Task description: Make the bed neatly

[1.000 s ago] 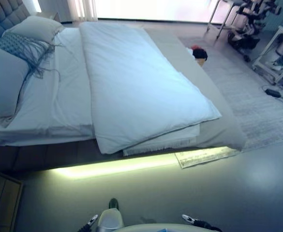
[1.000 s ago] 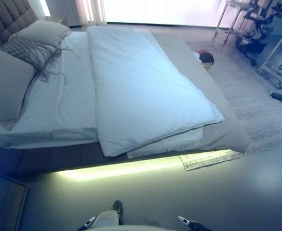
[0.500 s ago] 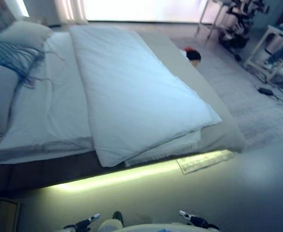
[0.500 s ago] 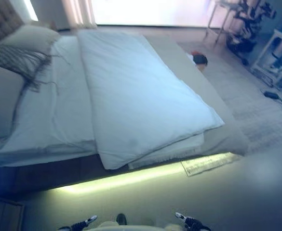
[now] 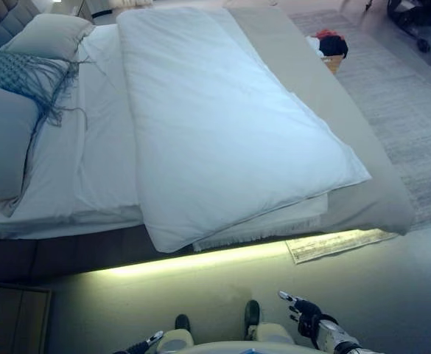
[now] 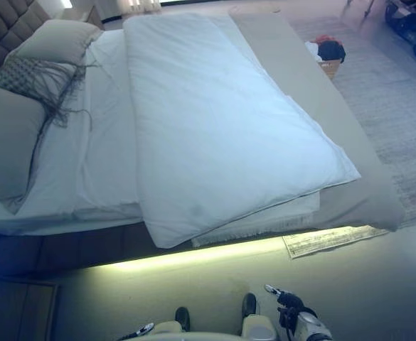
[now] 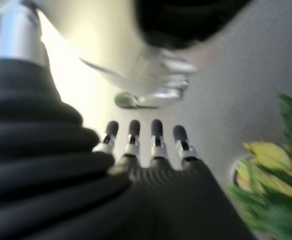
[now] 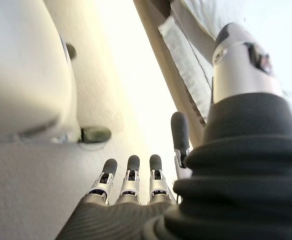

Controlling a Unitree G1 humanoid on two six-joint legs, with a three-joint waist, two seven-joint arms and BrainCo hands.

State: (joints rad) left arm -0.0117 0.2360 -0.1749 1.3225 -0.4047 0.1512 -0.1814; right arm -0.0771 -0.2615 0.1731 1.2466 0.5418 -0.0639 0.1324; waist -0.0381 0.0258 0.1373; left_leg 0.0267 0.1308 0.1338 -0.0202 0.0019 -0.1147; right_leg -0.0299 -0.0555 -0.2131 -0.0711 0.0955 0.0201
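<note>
The bed point(image 5: 60, 247) lies ahead of me, headboard at the far left. A white duvet point(image 5: 215, 125) lies folded in a long strip across the mattress, its near corner hanging over the bed's edge. A white sheet point(image 5: 97, 147) shows beside it. Pillows point(image 5: 49, 37) and a fringed cushion point(image 5: 23, 74) sit by the headboard. A grey cover point(image 5: 362, 199) lies at the foot end. My left hand point(image 5: 147, 341) and right hand point(image 5: 307, 313) hang low, well short of the bed. Both are open and empty, with straight fingers point(image 7: 153, 132) point(image 8: 131, 170).
A basket of clothes point(image 5: 331, 48) stands on a grey rug point(image 5: 399, 110) beyond the foot of the bed. A corner of the rug lies on the floor under the bed's lit edge. A wooden nightstand point(image 5: 9, 317) is at lower left. A green plant point(image 7: 270, 175) shows in the left wrist view.
The camera has tilted down and shifted, so the bed sits differently in view. My right hand now shows further up at lower right. The bedding has not moved.
</note>
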